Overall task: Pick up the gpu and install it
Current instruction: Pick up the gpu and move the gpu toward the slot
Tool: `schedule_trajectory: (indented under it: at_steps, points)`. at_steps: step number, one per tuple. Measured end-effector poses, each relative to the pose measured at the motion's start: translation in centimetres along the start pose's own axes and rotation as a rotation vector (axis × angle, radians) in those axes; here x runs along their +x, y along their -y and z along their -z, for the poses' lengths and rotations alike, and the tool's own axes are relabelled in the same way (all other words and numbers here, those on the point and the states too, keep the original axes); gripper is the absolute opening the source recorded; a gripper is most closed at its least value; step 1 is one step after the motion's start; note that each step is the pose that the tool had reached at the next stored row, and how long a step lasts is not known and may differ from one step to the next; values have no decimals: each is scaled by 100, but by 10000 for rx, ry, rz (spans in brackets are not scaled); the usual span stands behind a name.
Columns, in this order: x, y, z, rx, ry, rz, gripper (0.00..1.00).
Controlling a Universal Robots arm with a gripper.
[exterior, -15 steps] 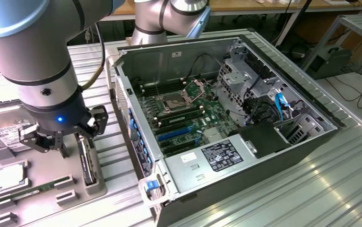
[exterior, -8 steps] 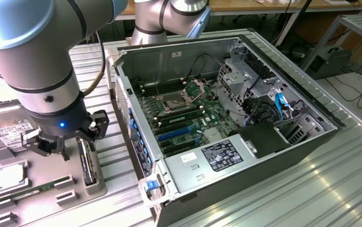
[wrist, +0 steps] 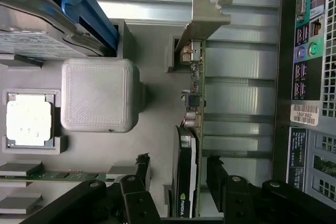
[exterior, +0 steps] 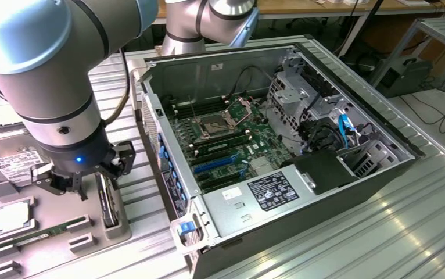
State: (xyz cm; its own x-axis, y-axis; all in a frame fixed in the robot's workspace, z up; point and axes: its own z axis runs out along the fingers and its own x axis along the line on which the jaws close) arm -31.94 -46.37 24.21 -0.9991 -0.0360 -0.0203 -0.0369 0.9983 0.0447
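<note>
The gpu (exterior: 111,201) stands on edge in a slot of the grey parts tray (exterior: 123,233), at the exterior view's left, beside the open computer case (exterior: 284,145). In the wrist view the gpu (wrist: 192,95) shows as a thin edge-on card with a black cooler and a silver end bracket (wrist: 207,17). My gripper (exterior: 90,181) hangs low over the tray at the card. It is open (wrist: 178,174), with one black finger (wrist: 140,174) on each side of the card and a gap showing on both sides. Nothing is held.
The tray also holds a hard drive (exterior: 13,160) with a blue clip (wrist: 79,9), a processor (wrist: 29,119), a green memory stick (exterior: 44,232) and a raised grey block (wrist: 100,95). The case's rear ports (wrist: 310,51) lie close beside the card. Blue expansion slots (exterior: 211,165) sit on the motherboard.
</note>
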Motion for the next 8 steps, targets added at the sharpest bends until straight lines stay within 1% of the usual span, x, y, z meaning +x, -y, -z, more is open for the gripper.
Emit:
schedule_trajectory:
  at_steps: [8]
  points:
    - [-20, 6, -111, 2, 6, -115, 56]
